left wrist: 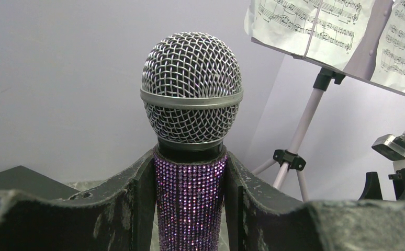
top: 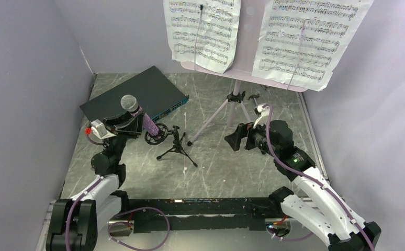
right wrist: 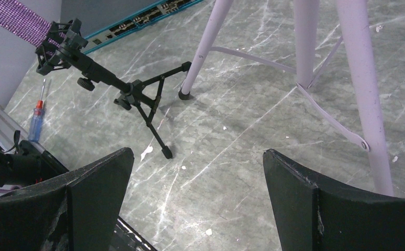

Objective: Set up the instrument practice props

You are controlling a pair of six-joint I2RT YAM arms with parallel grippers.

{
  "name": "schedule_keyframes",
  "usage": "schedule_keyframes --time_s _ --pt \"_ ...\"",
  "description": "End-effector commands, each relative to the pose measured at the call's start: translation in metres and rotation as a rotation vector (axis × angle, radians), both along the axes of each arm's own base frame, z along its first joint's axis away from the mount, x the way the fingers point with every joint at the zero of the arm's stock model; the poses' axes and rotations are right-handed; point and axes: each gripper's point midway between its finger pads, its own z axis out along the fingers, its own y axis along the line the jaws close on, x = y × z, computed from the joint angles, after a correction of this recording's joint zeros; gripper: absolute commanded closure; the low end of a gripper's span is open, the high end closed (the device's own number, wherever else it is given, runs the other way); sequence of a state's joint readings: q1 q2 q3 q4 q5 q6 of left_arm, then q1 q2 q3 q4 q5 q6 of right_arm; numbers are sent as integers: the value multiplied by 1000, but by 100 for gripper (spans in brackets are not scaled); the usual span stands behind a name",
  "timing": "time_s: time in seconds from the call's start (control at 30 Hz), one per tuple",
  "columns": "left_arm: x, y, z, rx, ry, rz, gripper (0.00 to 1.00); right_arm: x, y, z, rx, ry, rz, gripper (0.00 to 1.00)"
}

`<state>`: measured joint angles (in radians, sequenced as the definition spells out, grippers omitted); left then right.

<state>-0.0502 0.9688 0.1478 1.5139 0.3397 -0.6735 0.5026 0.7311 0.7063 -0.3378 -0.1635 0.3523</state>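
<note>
The table (top: pixel 232 167) is grey and marbled, with pale walls on three sides. At its back stands the music stand (top: pixel 248 36), upright on three splayed legs, its tray tilted toward the arms. Two pages (top: pixel 203 31) (top: pixel 307 36) lean side by side on the tray, each crossed by a thin retaining wire. A dark flat box (top: pixel 137 94) with a teal edge lies at the back left, a little apart from the tripod.

The left gripper (top: pixel 140 121) sits in front of the box. Its jaws are clamped on the glittery purple body of the mic (left wrist: pixel 191 89), just below the mesh head. The mic is held off the table and tilts with its head up and to the back left. The right gripper (right wrist: pixel 198 157) hangs well above the table, just beside the tripod legs, jaws spread wide with nothing between them, facing the mic stand (top: pixel 177 146).

That small black stand rests on the table between the two grippers, its feet spread. Its ring mount (right wrist: pixel 59 44) leans toward the mic, whose lower end reaches the ring. I cannot tell whether it sits inside. A screwdriver (right wrist: pixel 37 112) lies near the left wall.
</note>
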Motion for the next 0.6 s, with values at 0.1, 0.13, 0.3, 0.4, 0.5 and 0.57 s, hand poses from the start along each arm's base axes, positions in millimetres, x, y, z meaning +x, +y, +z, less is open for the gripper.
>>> schedule_keyframes --time_s 0.1,0.13,0.3,0.4,0.5,0.57 --pt "-6 -9 -11 65 -11 -18 97 4 3 20 41 -60 2 1" --pt "-6 -10 -12 72 -7 -19 97 4 3 21 42 -61 4 1" --pt "-6 -12 -17 86 3 -17 97 5 6 22 50 -63 15 1" --pt "-5 -16 -20 101 11 -24 98 5 6 22 50 -63 16 1" --pt "-4 -18 -23 107 22 -29 97 4 5 23 49 -66 12 1" --pt "-3 -20 -25 116 32 -35 97 4 4 23 50 -65 10 1"
